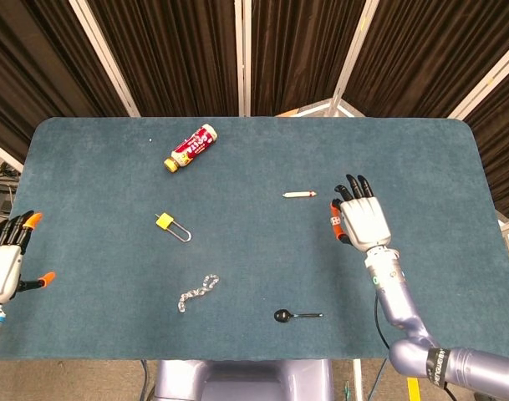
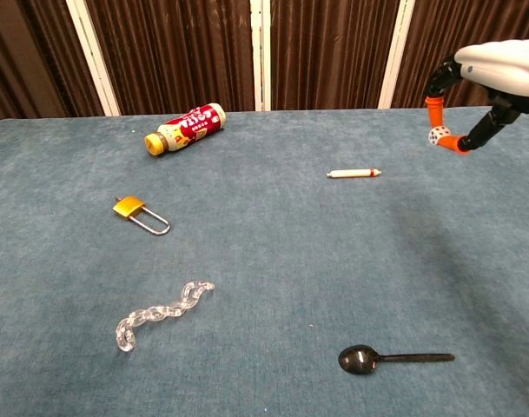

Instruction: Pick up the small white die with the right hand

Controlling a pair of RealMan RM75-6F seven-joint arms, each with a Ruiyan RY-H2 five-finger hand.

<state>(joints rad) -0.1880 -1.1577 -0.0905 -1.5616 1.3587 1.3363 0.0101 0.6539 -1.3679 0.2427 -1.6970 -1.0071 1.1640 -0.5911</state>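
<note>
Table [image 1: 421, 159] in teal felt, dark curtains [image 2: 177, 52] behind.

The right hand [image 2: 481, 91] holds the white die [image 2: 435, 135] pinched between orange fingertips [image 2: 434, 105], high above the counter [image 2: 273, 252], right of the white stick [image 2: 353, 173] and beyond the spoon [image 2: 393, 358].

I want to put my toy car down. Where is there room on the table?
The table's far right corner is bare, and so is the wide middle between padlock and white stick. Its left half is busier: bottle, padlock, clear chain.
</note>
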